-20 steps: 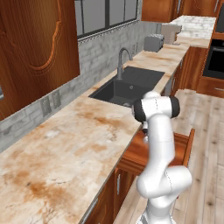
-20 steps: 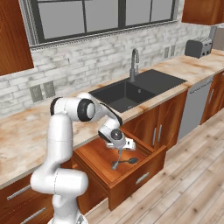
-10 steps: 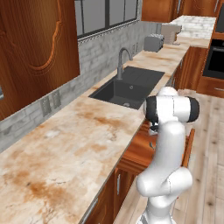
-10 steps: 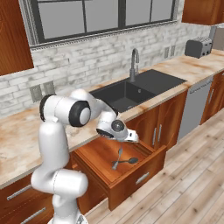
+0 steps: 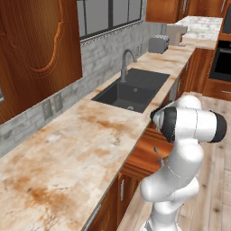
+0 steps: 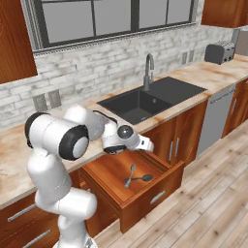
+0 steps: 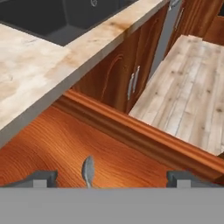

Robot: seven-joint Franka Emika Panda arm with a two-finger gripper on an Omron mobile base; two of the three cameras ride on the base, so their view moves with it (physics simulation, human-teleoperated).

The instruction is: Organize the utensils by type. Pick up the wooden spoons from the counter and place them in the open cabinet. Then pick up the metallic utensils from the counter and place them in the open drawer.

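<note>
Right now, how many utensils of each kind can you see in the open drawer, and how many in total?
Slim silver spoon: 1
Darker spoon with grey handle: 1
Wooden spoons: 0
Total in the open drawer: 2

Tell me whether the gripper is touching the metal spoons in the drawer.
Apart. The right base view shows the gripper open, above the two metal spoons on the drawer floor.

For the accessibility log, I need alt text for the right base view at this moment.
A white robot arm reaches over an open wooden drawer below a marbled counter, its gripper above the drawer with jaws open and empty. Two small metal spoons lie crossed inside; behind are a dark sink, faucet and toaster.
</note>
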